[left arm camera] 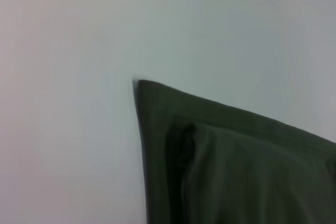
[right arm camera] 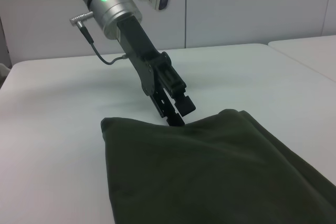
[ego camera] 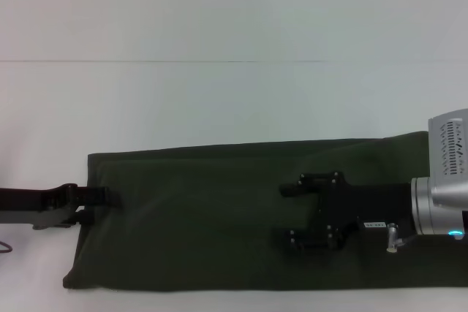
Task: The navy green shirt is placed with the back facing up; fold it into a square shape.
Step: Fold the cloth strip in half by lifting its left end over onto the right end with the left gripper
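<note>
Across the white table [ego camera: 219, 100], in the head view, the navy green shirt [ego camera: 212, 217] lies as a long folded band running from the robot's left to its right, plain side up, with no lettering showing. Its far edge is straight; its near edge runs close to the table's front.

From the left, the left gripper [ego camera: 93, 206] reaches in low and meets the shirt's left end, its dark fingers against the edge of the cloth. The head view alone does not settle whether it holds anything. The right wrist view, looking back along the shirt [right arm camera: 210, 171], shows that same left gripper [right arm camera: 176, 116] coming down at a slant, its fingertips [right arm camera: 185, 106] apart at the far edge of the fabric: it is open, not pinching the shirt's edge.

Over the right half of the shirt, the right gripper [ego camera: 289, 213] hovers with its two black fingers [ego camera: 316, 179] spread wide apart and pointing toward the left; nothing sits between them.

Only the left wrist view gives the corner up close: a squared corner of the shirt [left arm camera: 220, 161] on bare table [left arm camera: 68, 103], with a hem band along the edge and a soft vertical crease just inside it.
</note>
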